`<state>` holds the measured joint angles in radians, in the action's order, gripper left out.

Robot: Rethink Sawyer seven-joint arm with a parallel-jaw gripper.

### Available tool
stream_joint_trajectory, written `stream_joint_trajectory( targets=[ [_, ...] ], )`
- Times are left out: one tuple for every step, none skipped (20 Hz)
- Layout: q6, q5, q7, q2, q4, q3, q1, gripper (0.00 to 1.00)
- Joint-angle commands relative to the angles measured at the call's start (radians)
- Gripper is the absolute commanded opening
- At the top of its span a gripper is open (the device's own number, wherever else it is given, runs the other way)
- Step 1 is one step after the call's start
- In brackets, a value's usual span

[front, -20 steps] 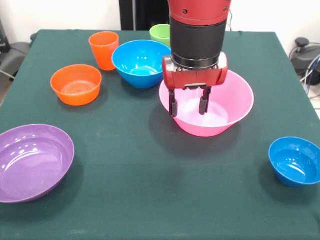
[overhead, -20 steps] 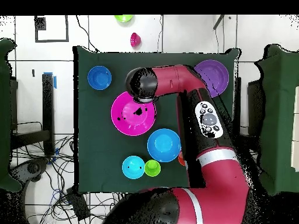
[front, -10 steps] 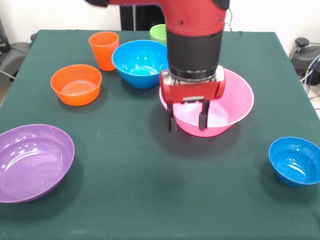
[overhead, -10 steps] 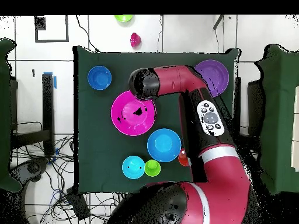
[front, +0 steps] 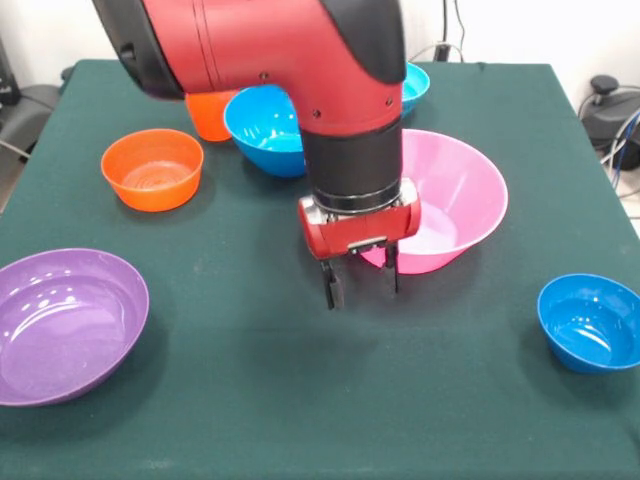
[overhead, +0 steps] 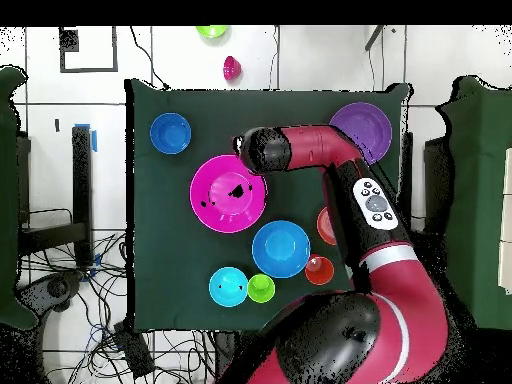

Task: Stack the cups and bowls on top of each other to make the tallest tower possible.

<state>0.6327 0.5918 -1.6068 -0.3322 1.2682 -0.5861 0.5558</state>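
1. The jaws stand apart and hold nothing; the gripper [front: 359, 283] hangs low over bare green cloth at the front rim of the pink bowl [front: 455, 195], its two fingers pointing straight down, one on each side of a gap that is empty.
2. The pink bowl sits upright near the middle of the tabletop [front: 300, 400], with nothing inside it (from overhead only a few dark specks show on its floor).
3. Just behind it, toward the far edge, is a large blue bowl [front: 262, 120], partly hidden by the arm, with an orange cup [front: 205, 113] beside it showing only a sliver under the arm.
4. A small light-blue bowl [front: 413, 85] peeks out behind the arm near the far edge; overhead, a green cup [overhead: 261, 288] stands touching or just beside it.
5. The orange bowl [front: 152, 168] sits toward the left edge, the wide purple bowl [front: 66, 322] at the near left corner, and a small blue bowl [front: 590, 321] at the near right edge, each well apart from the rest.
6. Overhead, the orange cup [overhead: 319, 270] lies close against the arm, beside the large blue bowl.
7. As I judge it, the tower has not begun: every bowl and cup I can see rests alone on the tabletop, none nested or stacked, so all of the stacking is left.
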Motion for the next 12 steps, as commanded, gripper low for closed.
stream_joint_trajectory(
  targets=[
    [0.107,0.124,0.534,0.058,0.043,-0.113,-0.003,1.00],
    [0.149,0.110,0.567,0.070,0.024,-0.123,-0.006,1.00],
    [0.186,0.093,0.579,0.078,0.005,-0.127,-0.010,1.00],
    [0.205,0.074,0.546,0.072,-0.006,-0.117,-0.020,1.00],
    [0.222,0.061,0.518,0.059,-0.020,-0.105,-0.033,1.00],
    [0.261,0.050,0.513,0.052,-0.042,-0.094,-0.051,1.00],
    [0.300,0.044,0.538,0.052,-0.069,-0.096,-0.064,1.00],
    [0.348,0.044,0.588,0.051,-0.101,-0.103,-0.079,1.00],
    [0.401,0.052,0.690,0.059,-0.135,-0.126,-0.091,1.00],
    [0.479,0.063,0.821,0.076,-0.177,-0.151,-0.106,1.00],
    [0.542,0.071,0.912,0.088,-0.210,-0.166,-0.119,1.00],
    [0.589,0.086,0.990,0.094,-0.234,-0.175,-0.131,1.00]
  ],
)
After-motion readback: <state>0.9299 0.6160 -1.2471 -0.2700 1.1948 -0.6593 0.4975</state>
